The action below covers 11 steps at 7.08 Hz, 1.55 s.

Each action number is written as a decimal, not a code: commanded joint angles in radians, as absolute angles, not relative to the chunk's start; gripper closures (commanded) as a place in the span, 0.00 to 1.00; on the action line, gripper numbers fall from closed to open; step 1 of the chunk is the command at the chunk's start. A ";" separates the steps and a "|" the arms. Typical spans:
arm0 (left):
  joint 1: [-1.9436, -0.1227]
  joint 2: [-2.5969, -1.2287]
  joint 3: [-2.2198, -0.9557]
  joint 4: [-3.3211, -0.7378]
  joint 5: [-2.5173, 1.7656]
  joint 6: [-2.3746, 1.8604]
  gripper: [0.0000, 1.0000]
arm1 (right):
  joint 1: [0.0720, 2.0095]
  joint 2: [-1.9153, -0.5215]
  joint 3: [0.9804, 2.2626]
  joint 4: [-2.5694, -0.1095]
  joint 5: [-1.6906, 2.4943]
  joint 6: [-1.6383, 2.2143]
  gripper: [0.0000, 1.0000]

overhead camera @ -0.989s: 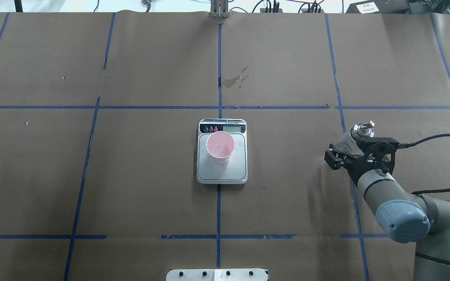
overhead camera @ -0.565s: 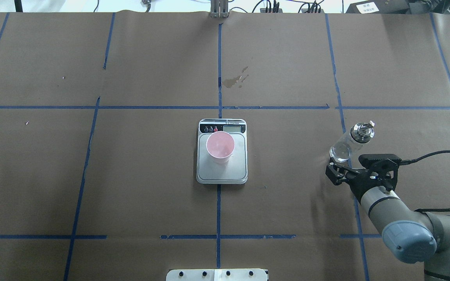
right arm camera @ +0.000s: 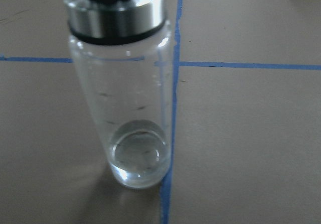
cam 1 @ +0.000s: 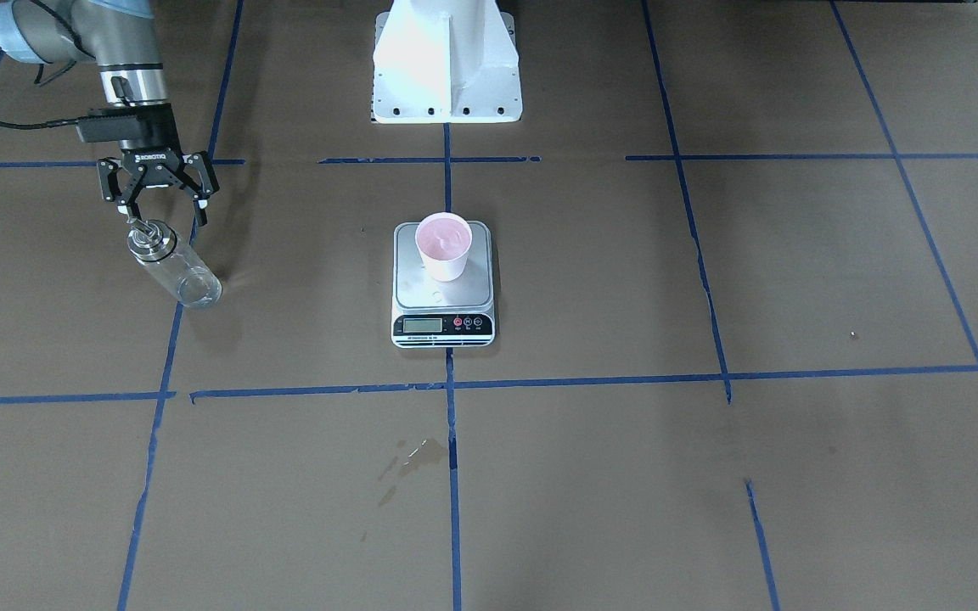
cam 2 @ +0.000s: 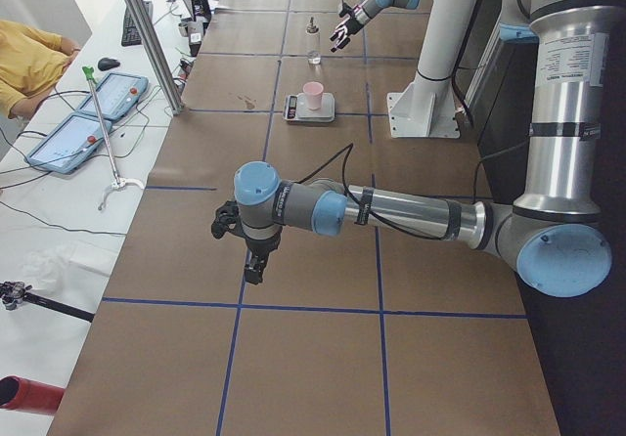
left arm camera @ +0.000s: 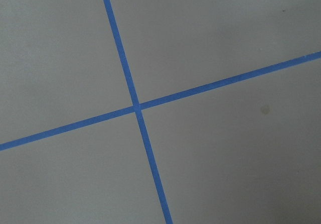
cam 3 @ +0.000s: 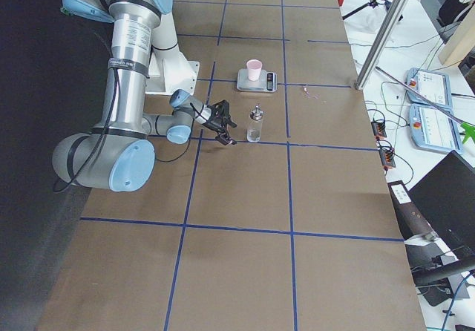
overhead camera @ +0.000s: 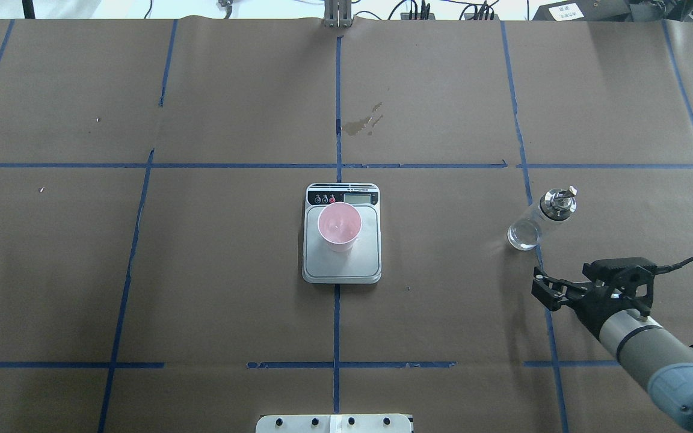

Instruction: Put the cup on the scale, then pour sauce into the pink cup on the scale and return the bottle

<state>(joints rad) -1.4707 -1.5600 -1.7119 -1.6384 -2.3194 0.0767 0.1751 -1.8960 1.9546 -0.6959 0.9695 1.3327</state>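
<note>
The pink cup (overhead camera: 339,227) stands upright on the scale (overhead camera: 341,267) at the table's middle, also seen as cup (cam 1: 444,246) on scale (cam 1: 442,295). The clear glass bottle (overhead camera: 538,221) with a metal pourer cap stands alone on the table to the right, on a blue tape line. In the right wrist view the bottle (right arm camera: 123,93) holds only a thin layer of clear sauce (right arm camera: 138,156) at its bottom. My right gripper (cam 1: 164,208) is open and empty, a short way back from the bottle (cam 1: 173,270) on the robot's side. My left gripper (cam 2: 249,250) hovers high over bare paper; it is open.
Brown paper with a blue tape grid covers the table. A dried stain (overhead camera: 363,123) lies beyond the scale. The robot's white base (cam 1: 446,59) stands behind the scale. A person in yellow (cam 2: 24,60) and tablets (cam 2: 73,133) are at a side bench.
My right gripper was around the bottle a second ago and has drawn back toward the robot's base. The bottle stays standing where it was; cup and scale have not moved.
</note>
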 commanded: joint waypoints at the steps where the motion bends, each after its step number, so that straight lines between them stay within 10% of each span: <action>1: -1.471 -1.559 -1.713 -1.638 -2.319 0.077 0.00 | 0.388 -1.982 1.899 -0.509 1.236 1.147 0.00; 5: -1.476 -1.531 -1.704 -1.637 -2.318 0.080 0.00 | 1.255 -1.826 1.645 -0.650 2.149 0.537 0.00; 11: -1.666 -1.511 -1.707 -1.420 -2.383 0.232 0.00 | 1.477 -1.635 1.438 -1.144 2.360 0.153 0.00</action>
